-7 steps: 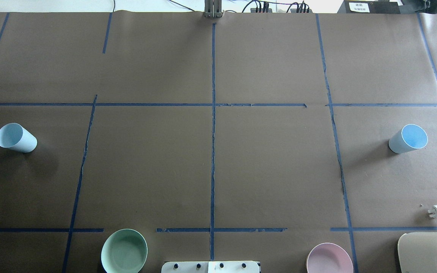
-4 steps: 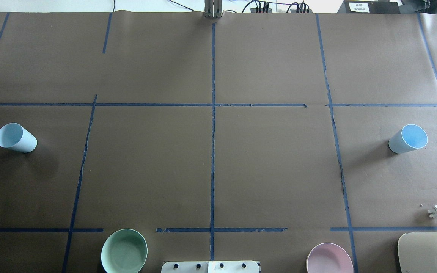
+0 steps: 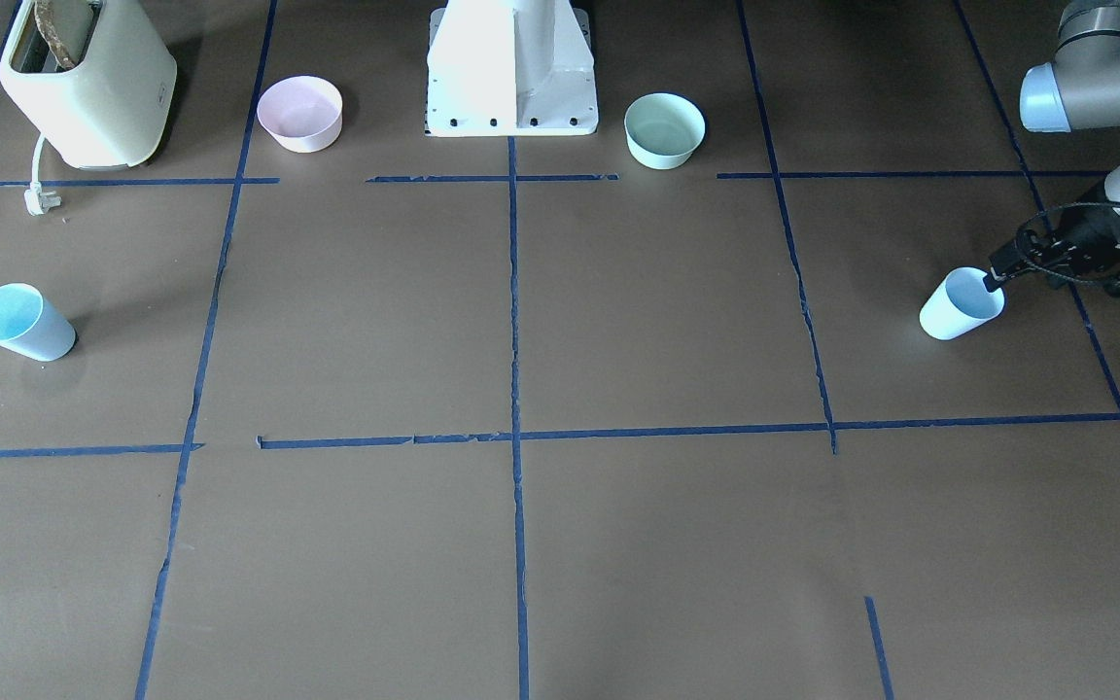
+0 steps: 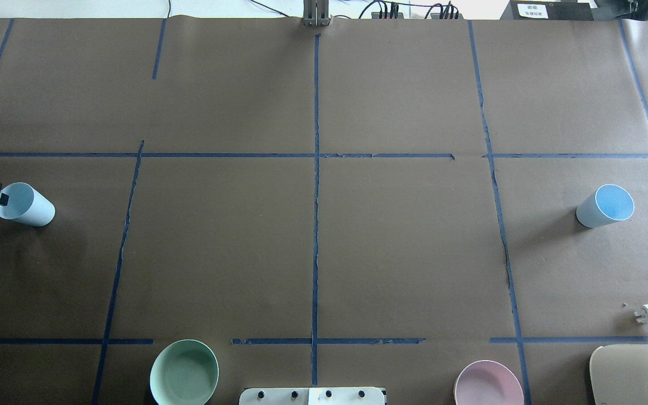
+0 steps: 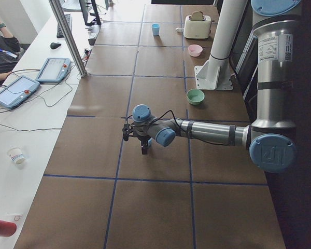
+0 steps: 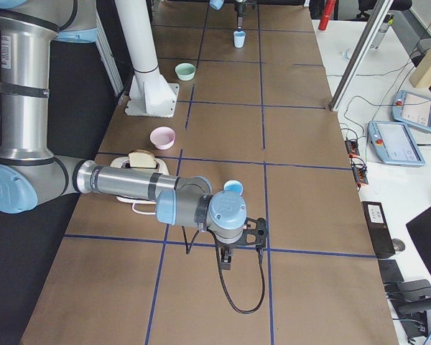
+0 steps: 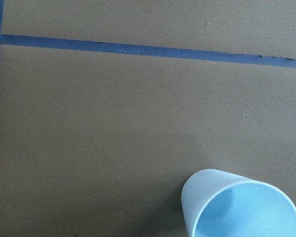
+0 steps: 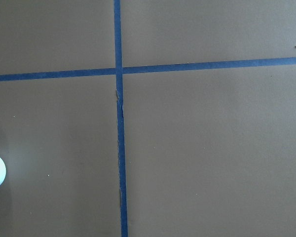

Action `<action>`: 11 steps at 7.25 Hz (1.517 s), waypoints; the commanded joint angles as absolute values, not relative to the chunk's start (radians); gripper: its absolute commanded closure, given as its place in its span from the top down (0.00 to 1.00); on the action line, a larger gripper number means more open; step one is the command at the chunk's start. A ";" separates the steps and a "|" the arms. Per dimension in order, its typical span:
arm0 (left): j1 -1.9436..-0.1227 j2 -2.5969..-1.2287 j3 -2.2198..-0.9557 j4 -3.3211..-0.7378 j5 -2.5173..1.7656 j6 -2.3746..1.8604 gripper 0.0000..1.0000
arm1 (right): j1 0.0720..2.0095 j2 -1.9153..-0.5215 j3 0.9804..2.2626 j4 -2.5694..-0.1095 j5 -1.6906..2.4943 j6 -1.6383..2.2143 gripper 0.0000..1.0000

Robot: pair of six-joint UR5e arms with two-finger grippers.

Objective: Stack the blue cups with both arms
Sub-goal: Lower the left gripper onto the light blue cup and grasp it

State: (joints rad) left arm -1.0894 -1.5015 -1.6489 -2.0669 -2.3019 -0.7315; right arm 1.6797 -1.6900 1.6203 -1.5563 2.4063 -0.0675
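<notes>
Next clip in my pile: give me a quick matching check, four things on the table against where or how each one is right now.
Things:
1. toaster
2. mint-green bowl
3. pink bowl
4. blue cup on the robot's left

Places and states:
A. left gripper at its rim
B. between the white pedestal and the toaster
C. its plug lies loose on the table
D. beside the pedestal, on the robot's left side

Pairs: 1-C, 2-D, 3-B, 4-A.

Left blue cup (image 4: 25,205) – right blue cup (image 4: 605,206) – upright, apart.
</notes>
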 commanded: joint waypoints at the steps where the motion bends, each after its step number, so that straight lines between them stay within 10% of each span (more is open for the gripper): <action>1: -1.043 -1.522 -1.614 -2.068 -2.290 -0.732 1.00 | 1.680 -1.692 1.621 -1.557 2.407 -0.066 1.00; 3: -1.026 -1.525 -1.614 -2.068 -2.290 -0.732 0.91 | 1.680 -1.694 1.620 -1.557 2.407 -0.067 1.00; 5: -1.026 -1.528 -1.615 -2.066 -2.290 -0.762 0.19 | 1.680 -1.697 1.620 -1.557 2.407 -0.066 1.00; 6: -1.026 -1.528 -1.623 -2.065 -2.296 -0.767 0.06 | 1.680 -1.697 1.618 -1.557 2.407 -0.066 1.00; 11: -1.016 -1.705 -1.785 -1.824 -2.319 -0.940 0.00 | 1.680 -1.681 1.629 -1.555 2.407 -0.064 1.00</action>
